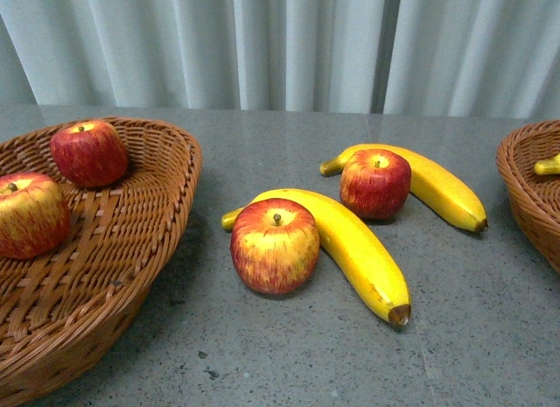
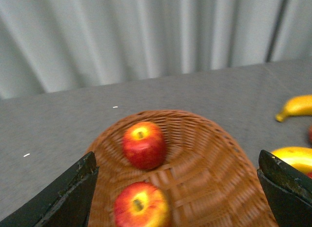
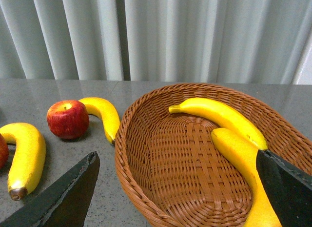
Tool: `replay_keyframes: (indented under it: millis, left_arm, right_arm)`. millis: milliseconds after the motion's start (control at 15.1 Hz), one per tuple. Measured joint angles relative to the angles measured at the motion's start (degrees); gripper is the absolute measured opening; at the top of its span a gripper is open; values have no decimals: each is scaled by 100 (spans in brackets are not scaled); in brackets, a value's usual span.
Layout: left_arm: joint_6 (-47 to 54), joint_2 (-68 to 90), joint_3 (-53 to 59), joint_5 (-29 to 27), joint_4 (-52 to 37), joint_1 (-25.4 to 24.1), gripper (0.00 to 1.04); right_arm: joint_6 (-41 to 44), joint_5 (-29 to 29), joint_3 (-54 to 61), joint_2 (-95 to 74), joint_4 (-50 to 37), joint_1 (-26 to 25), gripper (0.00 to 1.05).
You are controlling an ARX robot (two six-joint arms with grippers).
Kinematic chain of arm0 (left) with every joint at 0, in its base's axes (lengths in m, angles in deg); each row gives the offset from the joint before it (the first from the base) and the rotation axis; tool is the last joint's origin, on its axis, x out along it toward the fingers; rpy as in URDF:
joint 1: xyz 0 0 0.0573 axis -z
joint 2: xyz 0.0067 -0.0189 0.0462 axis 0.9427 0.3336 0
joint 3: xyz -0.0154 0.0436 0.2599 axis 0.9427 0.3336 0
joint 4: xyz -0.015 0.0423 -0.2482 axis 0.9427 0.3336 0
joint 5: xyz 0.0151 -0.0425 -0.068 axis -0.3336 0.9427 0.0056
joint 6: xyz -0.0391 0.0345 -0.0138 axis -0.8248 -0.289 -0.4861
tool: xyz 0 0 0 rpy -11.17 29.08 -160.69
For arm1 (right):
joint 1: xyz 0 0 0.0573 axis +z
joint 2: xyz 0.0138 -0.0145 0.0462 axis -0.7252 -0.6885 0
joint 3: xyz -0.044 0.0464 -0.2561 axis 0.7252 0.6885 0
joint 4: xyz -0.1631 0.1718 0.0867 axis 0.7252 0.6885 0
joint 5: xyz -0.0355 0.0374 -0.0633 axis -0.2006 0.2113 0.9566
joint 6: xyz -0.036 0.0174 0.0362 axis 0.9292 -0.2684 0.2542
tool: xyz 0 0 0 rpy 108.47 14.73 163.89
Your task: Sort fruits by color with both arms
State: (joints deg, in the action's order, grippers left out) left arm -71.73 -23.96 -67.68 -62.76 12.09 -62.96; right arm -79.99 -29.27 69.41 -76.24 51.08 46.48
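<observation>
On the grey table a red-and-yellow apple (image 1: 275, 245) rests against a long banana (image 1: 350, 247). Behind them a second apple (image 1: 375, 183) leans on another banana (image 1: 436, 185). The left wicker basket (image 1: 131, 241) holds two apples (image 1: 88, 152) (image 1: 30, 214); the left wrist view shows them (image 2: 144, 145) (image 2: 141, 205) under my open left gripper (image 2: 178, 188). The right basket (image 3: 141, 163) holds two bananas (image 3: 219, 114) (image 3: 243, 163), below my open right gripper (image 3: 180, 188). Neither arm shows in the front view.
A pale pleated curtain (image 1: 280, 39) closes off the far side of the table. The right basket's rim (image 1: 516, 188) reaches into the front view at the right edge, with a banana tip (image 1: 548, 165) showing inside it.
</observation>
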Motion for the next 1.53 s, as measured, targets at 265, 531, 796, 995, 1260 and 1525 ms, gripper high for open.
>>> replay_keyframes:
  millis: [265, 531, 796, 995, 1260, 1525]
  left_arm:
    - [544, 1598, -892, 927, 457, 715, 98]
    - [1128, 2568, -1281, 1379, 678, 1285, 98]
    - [1770, 3233, -1676, 1934, 857, 1421, 98]
    - [2120, 3576, -1941, 1969, 951, 1478, 98]
    - [2597, 4000, -2026, 2151, 1062, 1532, 98]
    - [2804, 4404, -2203, 2138, 1019, 1554, 98]
  right_arm:
    - [0, 0, 0, 0, 0, 0, 98]
    - [0, 0, 0, 0, -2, 0, 98]
    - [0, 0, 0, 0, 0, 0, 98]
    - [0, 0, 0, 0, -2, 0, 98]
    - [0, 0, 0, 0, -2, 0, 98]
    - [0, 0, 0, 0, -2, 0, 98]
